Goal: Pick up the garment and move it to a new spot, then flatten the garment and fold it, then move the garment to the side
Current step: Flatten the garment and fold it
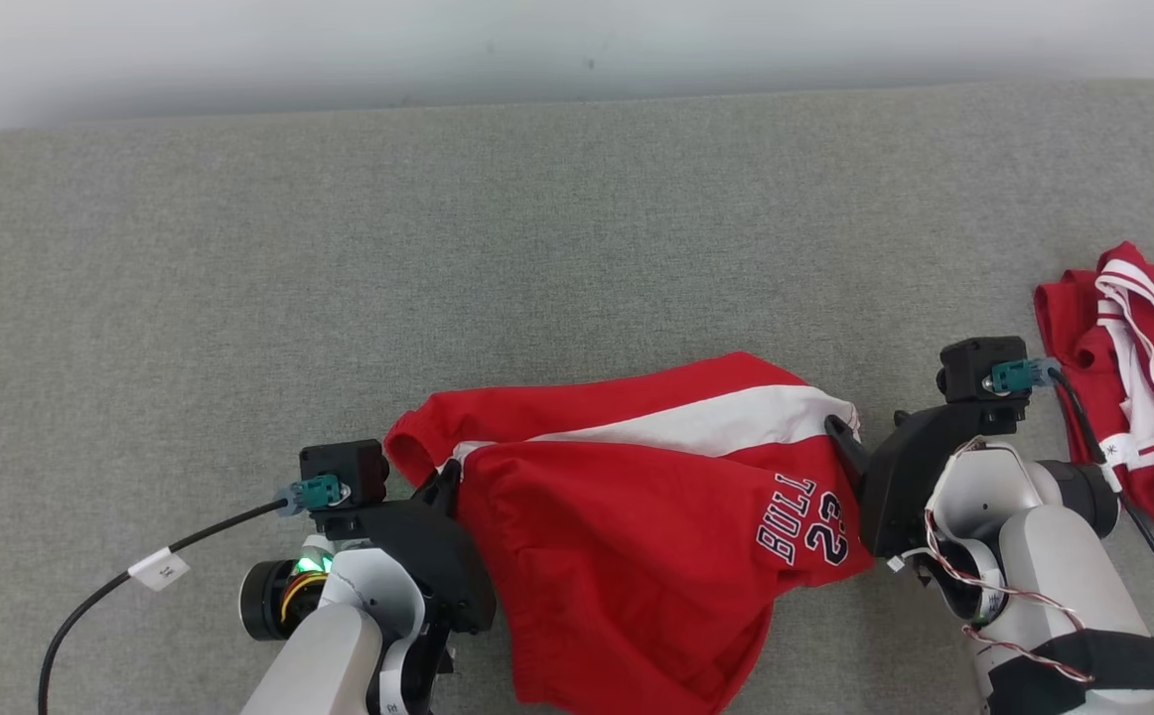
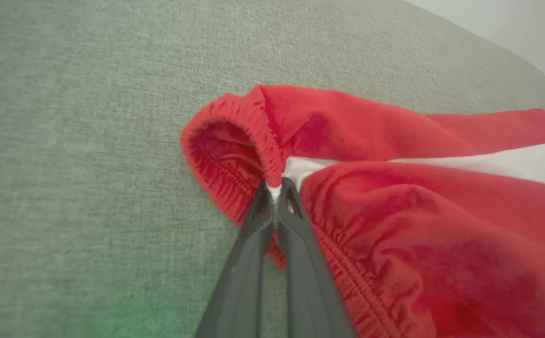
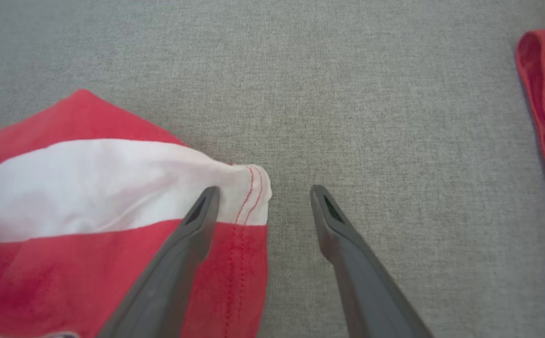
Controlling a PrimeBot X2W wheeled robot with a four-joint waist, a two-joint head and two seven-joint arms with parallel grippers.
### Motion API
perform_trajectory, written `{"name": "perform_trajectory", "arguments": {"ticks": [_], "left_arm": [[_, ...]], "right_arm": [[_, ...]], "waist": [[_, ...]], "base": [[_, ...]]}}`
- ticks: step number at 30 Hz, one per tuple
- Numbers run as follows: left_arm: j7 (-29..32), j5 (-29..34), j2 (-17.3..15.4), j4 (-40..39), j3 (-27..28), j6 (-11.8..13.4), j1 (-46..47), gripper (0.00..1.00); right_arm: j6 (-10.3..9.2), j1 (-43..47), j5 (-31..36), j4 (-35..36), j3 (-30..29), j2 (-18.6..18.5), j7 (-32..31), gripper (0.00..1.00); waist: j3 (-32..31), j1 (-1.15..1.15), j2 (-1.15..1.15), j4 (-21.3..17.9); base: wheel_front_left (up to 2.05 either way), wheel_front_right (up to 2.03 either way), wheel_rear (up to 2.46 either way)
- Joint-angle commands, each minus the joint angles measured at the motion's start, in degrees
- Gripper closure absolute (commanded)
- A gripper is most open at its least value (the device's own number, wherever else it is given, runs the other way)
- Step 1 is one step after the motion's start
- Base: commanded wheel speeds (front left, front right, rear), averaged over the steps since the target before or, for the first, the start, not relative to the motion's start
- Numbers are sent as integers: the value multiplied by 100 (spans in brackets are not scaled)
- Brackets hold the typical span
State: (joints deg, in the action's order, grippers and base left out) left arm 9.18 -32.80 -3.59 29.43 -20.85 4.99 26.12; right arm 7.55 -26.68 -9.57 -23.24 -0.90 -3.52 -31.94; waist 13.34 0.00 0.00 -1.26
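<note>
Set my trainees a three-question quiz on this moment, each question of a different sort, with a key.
1. True or false: the left gripper is shut on the elastic waistband of the red shorts.
2. The right gripper is: A) shut on the hem; B) open at the hem of the shorts; C) holding another garment.
3. Fill in: the other red garment lies to the robot's ____ of the shorts.
Key: 1 true; 2 B; 3 right.
</note>
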Motion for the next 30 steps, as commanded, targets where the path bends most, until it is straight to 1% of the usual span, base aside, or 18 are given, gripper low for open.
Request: {"name": "perform_trajectory", "arguments": {"ticks": [1, 10, 12, 13, 14, 15, 16, 17, 18, 19, 25, 28, 30], "left_arm": [[9, -65, -9, 7, -32, -10, 31, 100], [-25, -70, -17, 19, -78, -14, 16, 100], [-29, -74, -21, 23, -81, -14, 22, 100], [-37, -78, -24, 25, -84, -15, 30, 100], [-42, -77, -27, 28, -88, -16, 38, 100], [-40, -77, -32, 29, -91, -16, 45, 100], [-45, -81, -35, 31, -94, -16, 52, 100], [-53, -86, -38, 31, -97, -19, 59, 100], [-51, -90, -40, 33, -100, -21, 64, 100], [-58, -93, -41, 35, -104, -11, 70, 100], [-173, -95, -70, -9, -75, -16, 103, 100], [-278, -262, -47, -131, 30, -105, 176, 100], [-290, -541, -15, -292, 171, -212, 288, 100]], "right_arm": [[-14, -89, 122, -89, -39, 32, -2, 0], [-13, -206, 321, -634, -15, 61, -196, 0], [-13, -221, 312, -680, 2, 63, -196, 1], [-13, -249, 302, -722, 24, 65, -182, 3], [-13, -273, 292, -762, 52, 69, -179, 8], [-12, -294, 273, -802, 71, 71, -181, 31], [-12, -311, 245, -843, 89, 71, -173, 48], [-12, -344, 234, -888, 103, 69, -162, 70], [-12, -383, 209, -936, 117, 64, -153, 78], [-13, -416, 196, -969, 134, 49, -145, 100], [-13, -628, 155, -941, 104, -28, 194, 100], [-13, -714, -10, -786, 75, -23, 365, 100], [-13, -830, -209, -599, 55, -11, 458, 100]], "waist": [[15, 0, 0, 32], [43, 0, 0, 113], [48, 0, 0, 118], [54, 0, 0, 123], [59, 0, 0, 127], [65, 0, 0, 130], [73, 0, 0, 132], [84, 0, 0, 133], [95, 0, 0, 133], [105, 0, 0, 134], [127, 0, 0, 138], [94, 0, 0, 129], [93, 0, 0, 111]], "base": [[0, 0, 0], [0, 0, 0], [0, 0, 0], [0, 0, 0], [0, 0, 0], [0, 0, 0], [0, 0, 0], [0, 0, 0], [0, 0, 0], [0, 0, 0], [0, 0, 0], [0, 0, 0], [0, 0, 0]]}}
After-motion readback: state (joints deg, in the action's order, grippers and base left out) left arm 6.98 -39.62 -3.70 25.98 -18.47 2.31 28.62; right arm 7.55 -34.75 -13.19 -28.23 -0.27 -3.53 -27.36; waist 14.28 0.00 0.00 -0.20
